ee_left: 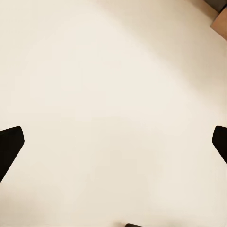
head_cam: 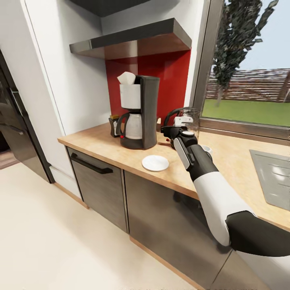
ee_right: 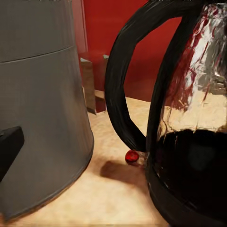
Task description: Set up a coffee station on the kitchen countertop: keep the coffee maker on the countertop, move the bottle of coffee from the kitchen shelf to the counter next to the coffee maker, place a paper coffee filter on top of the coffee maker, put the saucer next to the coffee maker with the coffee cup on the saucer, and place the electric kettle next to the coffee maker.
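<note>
Glass, wood grain and matt plastic in front of me.
I see the kettle [ee_right: 189,118] as clear, glossy glass over a black base, its handle smooth black plastic. The coffee maker [head_cam: 139,114] looks matt dark grey, the filter [head_cam: 126,78] white paper. The countertop [head_cam: 225,161] is light wood grain; the shelf [head_cam: 133,40] dark and glossy.

**Colours and patterns**

Bench [head_cam: 225,161]: light tan wood grain over dark grey cabinet fronts [head_cam: 100,189] with a black handle.
Coffee maker [head_cam: 139,112]: black body, white upper part, red switch.
Filter [head_cam: 126,77]: white.
Saucer [head_cam: 155,162]: plain white.
Kettle [ee_right: 189,118]: clear glass, black handle and base, small red switch.
Backsplash [head_cam: 173,80]: red.
Shelf [head_cam: 133,40]: dark grey, glossy.
Floor [ee_left: 113,94]: pale cream.
Right arm [head_cam: 217,201]: white and black.
</note>
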